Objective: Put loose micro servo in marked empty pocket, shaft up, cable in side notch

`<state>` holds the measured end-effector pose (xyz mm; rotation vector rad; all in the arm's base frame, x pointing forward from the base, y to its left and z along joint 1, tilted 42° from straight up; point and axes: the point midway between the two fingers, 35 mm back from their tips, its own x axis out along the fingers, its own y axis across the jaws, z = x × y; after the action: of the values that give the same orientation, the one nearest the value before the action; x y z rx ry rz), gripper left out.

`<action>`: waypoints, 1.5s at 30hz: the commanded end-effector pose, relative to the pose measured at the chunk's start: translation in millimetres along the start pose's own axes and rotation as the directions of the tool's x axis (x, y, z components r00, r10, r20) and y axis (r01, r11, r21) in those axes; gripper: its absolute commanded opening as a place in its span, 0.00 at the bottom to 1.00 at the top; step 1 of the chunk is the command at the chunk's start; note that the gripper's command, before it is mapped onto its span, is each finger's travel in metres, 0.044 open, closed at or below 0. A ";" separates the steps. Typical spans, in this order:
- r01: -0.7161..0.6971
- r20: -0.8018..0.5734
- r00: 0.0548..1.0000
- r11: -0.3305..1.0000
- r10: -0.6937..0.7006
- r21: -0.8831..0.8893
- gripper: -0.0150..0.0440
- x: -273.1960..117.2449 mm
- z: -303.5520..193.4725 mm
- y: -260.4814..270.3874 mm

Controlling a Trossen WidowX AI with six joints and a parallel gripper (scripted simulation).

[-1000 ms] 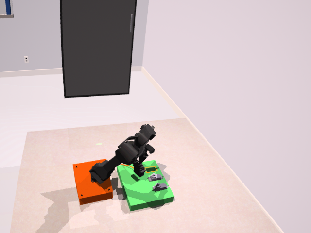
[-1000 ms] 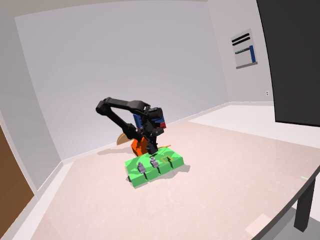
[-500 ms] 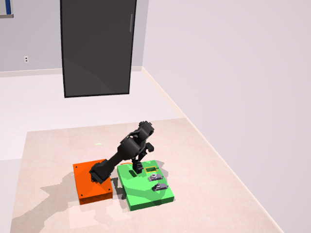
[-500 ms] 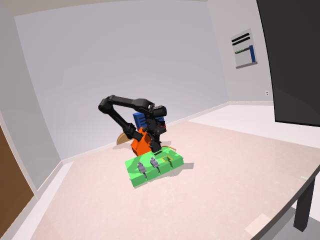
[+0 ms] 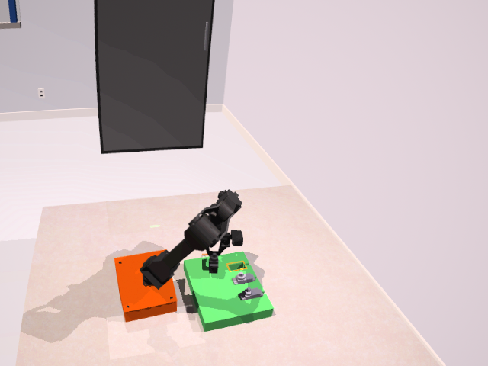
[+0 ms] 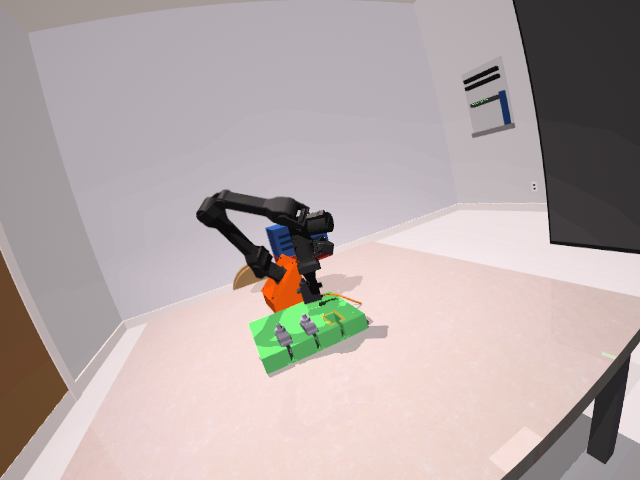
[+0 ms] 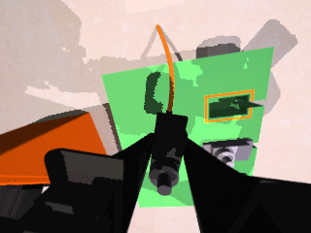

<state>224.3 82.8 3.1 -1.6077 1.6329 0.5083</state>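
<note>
My gripper (image 5: 213,263) (image 6: 311,293) (image 7: 168,139) is shut on the loose dark micro servo (image 7: 173,127), above the green deck (image 5: 213,293) (image 6: 266,326) (image 7: 123,92). In the wrist view the servo's round shaft end (image 7: 164,187) faces the camera. Its orange cable (image 6: 345,298) (image 7: 172,78) extends from its far end past the deck's edge. The pocket's orange outline (image 5: 238,270) (image 7: 205,109) is to the right of the servo in the wrist view; the pocket inside it is empty. Fingers and arm mostly hide the servo in the top and exterior views.
Two grey servos (image 5: 244,278) (image 6: 308,324) sit in the deck in a row beside the marked pocket; one also shows in the wrist view (image 7: 233,151). The orange arm base (image 5: 137,293) (image 6: 283,294) (image 7: 58,146) stands beside the deck. A blue box (image 6: 276,240) stands behind the arm.
</note>
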 end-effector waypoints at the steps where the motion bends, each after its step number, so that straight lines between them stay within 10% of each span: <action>1: 0.000 0.005 1.000 0.991 0.000 0.134 0.25 -0.5 1.2 -0.4; 26: -0.004 0.005 1.000 0.536 0.000 0.844 0.25 -0.5 1.2 -0.4; 35: -0.004 0.005 1.000 0.272 0.000 0.962 0.25 -0.5 1.2 -0.4; 45: -0.004 0.005 1.000 0.266 -0.001 0.964 0.25 -0.6 3.9 -10.0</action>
<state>227.0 82.4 2.7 -0.6042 1.4187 -0.5089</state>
